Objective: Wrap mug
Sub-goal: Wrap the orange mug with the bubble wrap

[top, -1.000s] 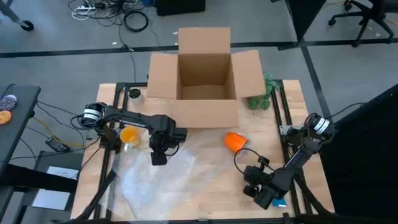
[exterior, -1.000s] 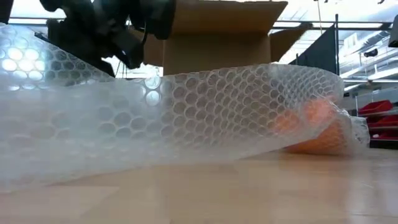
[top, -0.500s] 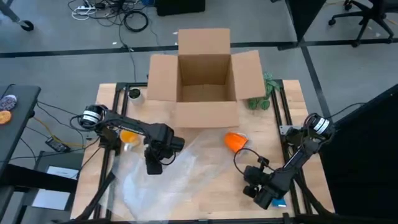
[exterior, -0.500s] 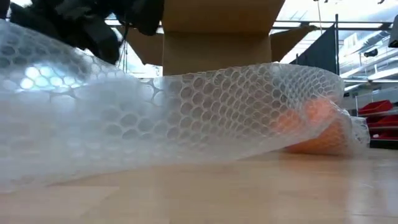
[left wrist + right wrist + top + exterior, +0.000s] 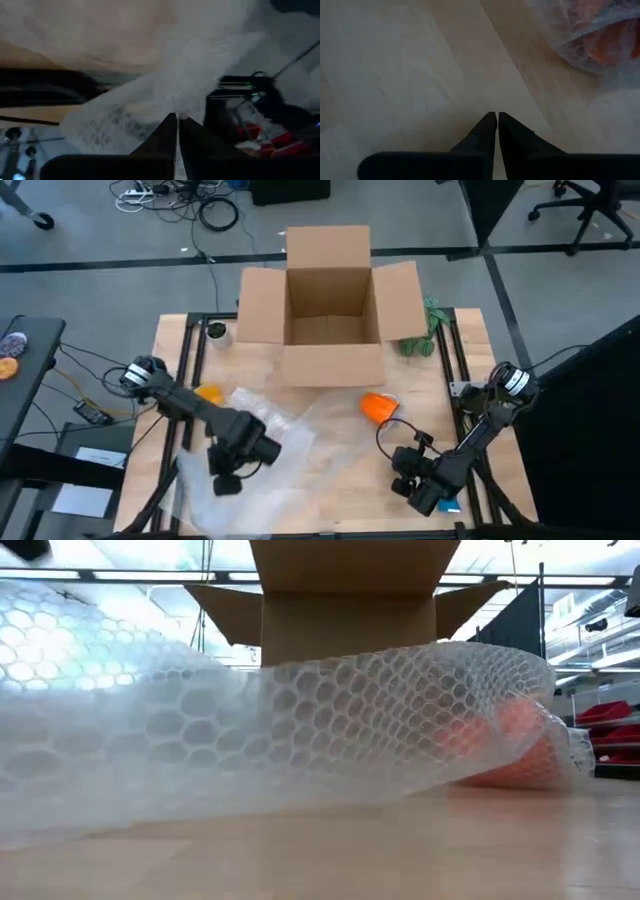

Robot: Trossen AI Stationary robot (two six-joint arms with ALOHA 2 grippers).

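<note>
The orange mug point(image 5: 378, 406) lies on the table right of centre, under the right end of a clear bubble wrap sheet point(image 5: 290, 450). It shows through the wrap in the low view point(image 5: 520, 745) and in the right wrist view point(image 5: 600, 35). My left gripper point(image 5: 226, 484) is over the wrap's near left part, shut on it. My right gripper point(image 5: 402, 463) waits shut near the table's front right, a little short of the mug and touching nothing. My left gripper is shut on the bubble wrap point(image 5: 150, 105), at the sheet's near left part. The wrap bunches right at the fingertips point(image 5: 170, 125), which hide the place of contact. One layer or several, I cannot tell. The sheet's right end stays down over the mug.
An open cardboard box point(image 5: 330, 310) stands at the far centre, with a green object point(image 5: 420, 340) to its right. A small orange item point(image 5: 207, 393) lies at the left, under my left arm. A flat blue-and-white object point(image 5: 450, 505) lies by the front right edge.
My left gripper has gone toward the table's near edge and somewhat left. The wrap's left part has come along with it and now bulges higher and closer in the low view. The wrap's right end and the mug have stayed put.
</note>
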